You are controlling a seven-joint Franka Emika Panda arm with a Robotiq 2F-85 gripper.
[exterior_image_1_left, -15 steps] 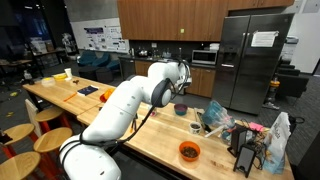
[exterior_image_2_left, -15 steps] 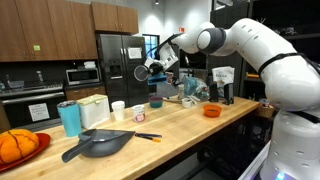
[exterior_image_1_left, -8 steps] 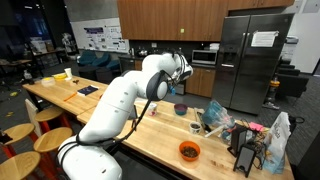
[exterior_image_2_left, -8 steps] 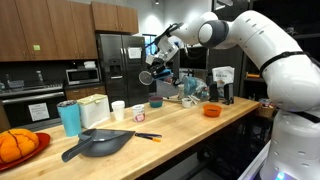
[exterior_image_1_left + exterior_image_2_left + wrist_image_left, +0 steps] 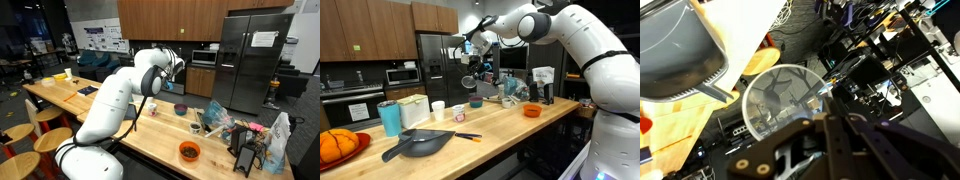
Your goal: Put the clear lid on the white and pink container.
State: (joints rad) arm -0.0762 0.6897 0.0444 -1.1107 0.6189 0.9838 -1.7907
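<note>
Lid (image 5: 780, 100) of clear plastic hangs high over the wooden counter (image 5: 520, 130), its rim pinched in the clamped gripper (image 5: 830, 116). White and pink container (image 5: 459, 115) sits uncovered on the counter below, near the dark bowl (image 5: 476, 101). Pickup looks done; carrying across, lowering and seating the lid are left.

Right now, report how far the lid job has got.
Done: the clear lid is picked up, pinched at its rim by the shut gripper and held high above the counter. In hand: the carry, with the lid in mid-air. Left: the white and pink container stands on the counter, well below and apart from the lid; the lid must be brought over it, lowered on and released.
</note>
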